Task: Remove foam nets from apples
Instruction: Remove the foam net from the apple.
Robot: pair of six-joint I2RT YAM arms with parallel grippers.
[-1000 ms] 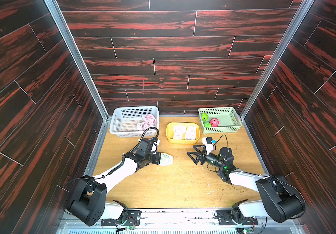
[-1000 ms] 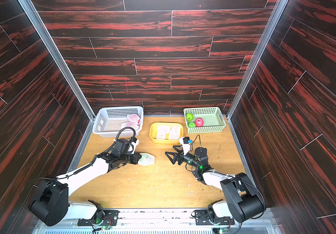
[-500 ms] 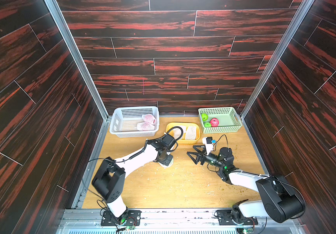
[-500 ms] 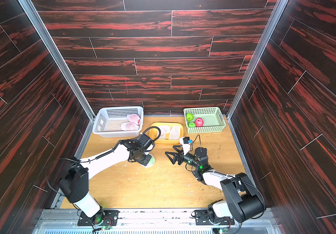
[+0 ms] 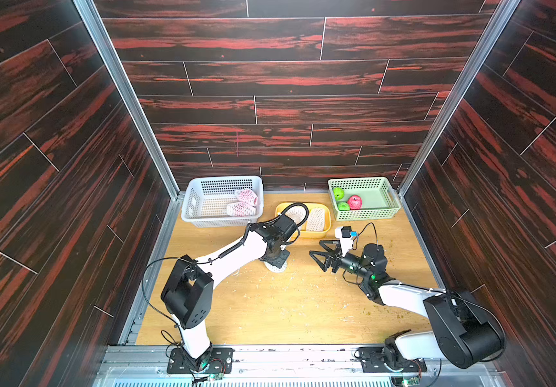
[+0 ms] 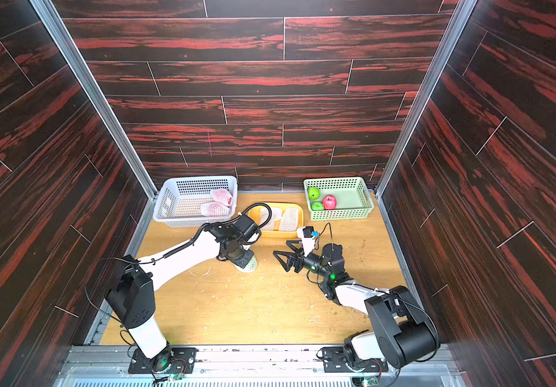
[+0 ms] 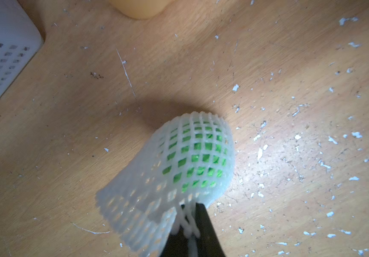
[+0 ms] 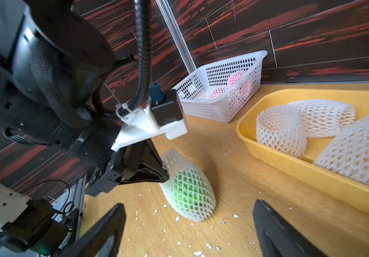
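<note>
A green apple in a white foam net (image 8: 188,193) stands on the wooden table at its middle, also seen in both top views (image 5: 277,267) (image 6: 249,264). My left gripper (image 7: 188,224) points down over it, shut on strands at the net's upper edge, which is pulled up loose (image 7: 134,211). To its right my right gripper (image 8: 188,213) (image 5: 318,256) faces the net, open and apart from it. Two red apples in nets (image 5: 243,202) lie in the white basket (image 5: 199,201). Empty foam nets (image 5: 315,219) lie in the yellow tray (image 5: 325,231).
The green basket (image 5: 385,201) at the back right holds two bare green apples (image 5: 338,193) and a bare red apple (image 5: 354,202). White foam crumbs are scattered over the table. Dark walls close in the back and both sides.
My left arm has swung inward and its wrist has turned to point down, so the netted green apple went from sticking out sideways to standing under the gripper. The right arm has not moved.
</note>
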